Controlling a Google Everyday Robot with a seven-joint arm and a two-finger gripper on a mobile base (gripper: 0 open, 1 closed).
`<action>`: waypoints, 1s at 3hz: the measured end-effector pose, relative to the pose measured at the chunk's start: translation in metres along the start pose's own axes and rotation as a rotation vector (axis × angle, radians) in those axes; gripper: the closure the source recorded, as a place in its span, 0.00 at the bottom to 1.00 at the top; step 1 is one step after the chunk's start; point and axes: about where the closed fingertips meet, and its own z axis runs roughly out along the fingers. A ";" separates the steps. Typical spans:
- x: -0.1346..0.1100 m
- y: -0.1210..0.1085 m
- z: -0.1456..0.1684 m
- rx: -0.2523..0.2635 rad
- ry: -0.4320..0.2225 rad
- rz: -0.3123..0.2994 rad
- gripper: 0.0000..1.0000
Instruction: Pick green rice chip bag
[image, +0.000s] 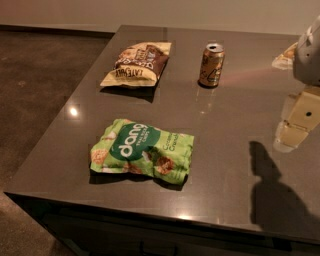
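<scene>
The green rice chip bag (142, 151) lies flat on the dark grey table (235, 100), near the front left. It is light green with a dark-green circle reading "dang" and pictures of tan chips. My gripper (295, 127) is at the right edge of the view, above the table and well to the right of the bag. Its cream-coloured parts hang down over the table, and nothing shows in it. It throws a dark shadow on the table at the front right.
A brown-and-cream snack bag (137, 64) lies at the back left of the table. A tan drink can (211, 65) stands upright at the back middle. A pale finger of my gripper shows at the far right. The table's front edge and left edge drop to the floor.
</scene>
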 end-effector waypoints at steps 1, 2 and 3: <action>0.000 0.000 0.000 0.000 0.000 -0.001 0.00; -0.034 0.008 0.004 -0.042 -0.044 -0.068 0.00; -0.070 0.019 0.012 -0.083 -0.089 -0.141 0.00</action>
